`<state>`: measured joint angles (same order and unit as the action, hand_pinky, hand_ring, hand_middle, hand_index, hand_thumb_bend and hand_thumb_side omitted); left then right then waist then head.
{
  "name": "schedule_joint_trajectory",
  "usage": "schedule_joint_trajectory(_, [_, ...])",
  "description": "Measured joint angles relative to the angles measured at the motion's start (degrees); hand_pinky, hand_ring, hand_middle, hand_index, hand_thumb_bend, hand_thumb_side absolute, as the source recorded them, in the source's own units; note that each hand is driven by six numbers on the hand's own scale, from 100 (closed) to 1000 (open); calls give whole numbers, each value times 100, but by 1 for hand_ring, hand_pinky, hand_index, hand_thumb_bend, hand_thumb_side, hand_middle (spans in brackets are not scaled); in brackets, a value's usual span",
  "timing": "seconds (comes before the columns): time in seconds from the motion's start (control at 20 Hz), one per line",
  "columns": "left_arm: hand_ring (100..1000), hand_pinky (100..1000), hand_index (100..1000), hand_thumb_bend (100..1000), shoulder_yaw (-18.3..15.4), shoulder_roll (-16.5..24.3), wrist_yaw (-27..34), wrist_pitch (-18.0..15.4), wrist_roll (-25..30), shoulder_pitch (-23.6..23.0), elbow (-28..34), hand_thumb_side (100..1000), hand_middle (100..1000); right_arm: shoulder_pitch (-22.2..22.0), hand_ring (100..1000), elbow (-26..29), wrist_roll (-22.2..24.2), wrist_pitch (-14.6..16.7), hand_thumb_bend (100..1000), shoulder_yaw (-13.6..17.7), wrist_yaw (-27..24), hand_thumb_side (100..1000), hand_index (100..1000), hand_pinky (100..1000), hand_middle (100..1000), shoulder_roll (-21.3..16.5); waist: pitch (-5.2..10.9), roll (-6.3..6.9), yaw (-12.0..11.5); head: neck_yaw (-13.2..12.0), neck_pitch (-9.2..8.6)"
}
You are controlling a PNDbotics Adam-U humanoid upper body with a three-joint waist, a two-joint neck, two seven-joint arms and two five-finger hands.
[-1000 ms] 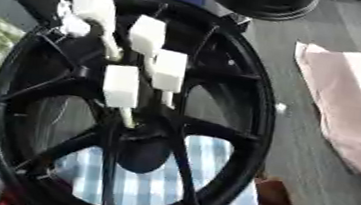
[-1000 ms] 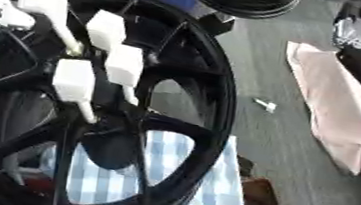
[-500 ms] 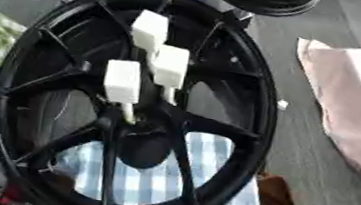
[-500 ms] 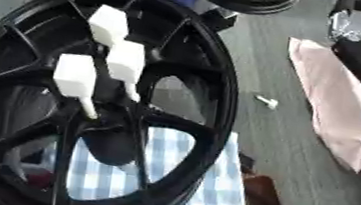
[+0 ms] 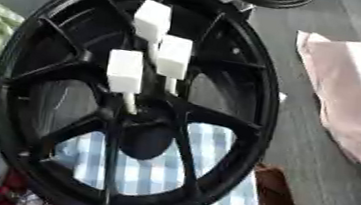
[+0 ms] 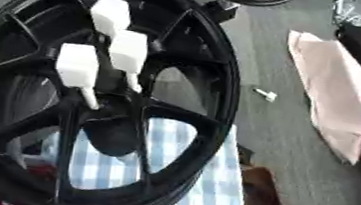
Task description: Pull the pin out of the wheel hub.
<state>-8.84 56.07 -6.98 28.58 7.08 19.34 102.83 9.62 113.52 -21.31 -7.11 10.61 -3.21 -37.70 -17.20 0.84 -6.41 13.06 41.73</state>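
Wheel hub (image 5: 131, 102) (three white pins (image 5: 125, 70))

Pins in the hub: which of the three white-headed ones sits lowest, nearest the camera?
The left pin: its white head lies below and left of the middle pin and the top pin, on the black wheel.

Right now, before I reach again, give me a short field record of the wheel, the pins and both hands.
wheel: black spoked alloy wheel hub, lying over blue-and-white checked cloth
pins in hub: three white block-headed pins, standing near the centre
loose part: small white pin on grey table, right of the rim
nearby: pink folded cloth at right
left hand: not in view
right hand: not in view
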Motion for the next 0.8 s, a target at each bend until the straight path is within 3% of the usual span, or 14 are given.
schedule_joint_trajectory(0.1, [537, 674, 467, 432, -83, -175, 213, -127, -261, -318, 23, 261, 400, 25, 774, 0, -1, 0, 165, 0, -1, 345, 783, 892, 760, 19, 0, -4, 4, -34, 0])
schedule_joint_trajectory(0.15, [571, 691, 534, 465, -96, -255, 324, -185, -362, -458, 13, 312, 463, 38, 774, 0, -1, 0, 165, 0, -1, 345, 783, 892, 760, 20, 0, -13, 10, -58, -1])
schedule_joint_trajectory(0.2, [639, 718, 654, 508, -99, -322, 407, -231, -428, -571, -26, 376, 566, 41, 774, 0, 0, 0, 165, 0, -2, 345, 783, 892, 760, 20, 0, -26, 13, -82, -2])
schedule_joint_trajectory(0.25, [789, 765, 869, 611, -100, -377, 471, -264, -457, -660, -79, 492, 759, 41, 774, 0, 0, 0, 165, 0, -3, 344, 783, 892, 760, 20, 0, -33, 20, -98, -3])
schedule_joint_trajectory(0.3, [838, 801, 929, 676, -101, -425, 515, -285, -453, -736, -137, 530, 829, 41, 774, 0, 0, 0, 164, 0, -4, 344, 783, 892, 760, 21, 0, -36, 31, -110, -6])
schedule_joint_trajectory(0.35, [882, 828, 971, 783, -108, -461, 528, -294, -434, -803, -199, 599, 883, 40, 774, 0, 0, 0, 164, 0, -5, 344, 783, 892, 760, 21, 1, -36, 40, -118, -8])
schedule_joint_trajectory(0.4, [879, 823, 980, 880, -127, -484, 507, -284, -415, -855, -263, 664, 882, 40, 774, 0, 0, 0, 164, 0, -5, 344, 783, 892, 760, 21, 1, -36, 42, -124, -16])
schedule_joint_trajectory(0.5, [865, 807, 978, 967, -195, -526, 397, -233, -390, -930, -375, 723, 866, 37, 774, 0, -1, 1, 163, 1, -5, 345, 783, 892, 760, 23, 1, -36, 42, -129, -50])
schedule_joint_trajectory(0.55, [850, 796, 959, 962, -236, -547, 349, -197, -400, -951, -422, 798, 844, 34, 773, 0, -3, 4, 163, 3, -5, 344, 783, 892, 760, 24, 1, -36, 40, -129, -54])
schedule_joint_trajectory(0.6, [831, 781, 914, 895, -288, -579, 319, -162, -437, -966, -453, 871, 810, 31, 773, 0, -8, 7, 163, 10, -5, 344, 783, 892, 760, 29, 1, -36, 35, -128, -57])
schedule_joint_trajectory(0.65, [784, 747, 833, 705, -346, -612, 315, -135, -511, -979, -473, 852, 750, 20, 773, 0, -14, 10, 163, 21, -5, 344, 783, 892, 760, 32, 1, -36, 29, -127, -58])
schedule_joint_trajectory(0.7, [739, 710, 770, 606, -409, -655, 349, -134, -643, -980, -472, 784, 679, 11, 773, 0, -20, 13, 163, 32, -5, 343, 783, 892, 760, 34, 1, -36, 22, -124, -59])
schedule_joint_trajectory(0.75, [694, 688, 733, 544, -474, -707, 443, -175, -855, -979, -444, 757, 623, 9, 774, 0, -27, 16, 164, 34, -5, 341, 783, 892, 760, 36, 1, -36, 19, -120, -59])
schedule_joint_trajectory(0.8, [679, 679, 725, 538, -536, -777, 603, -260, -1155, -976, -376, 743, 609, 10, 774, 0, -31, 18, 164, 34, -5, 340, 783, 892, 760, 38, 1, -36, 18, -117, -61])
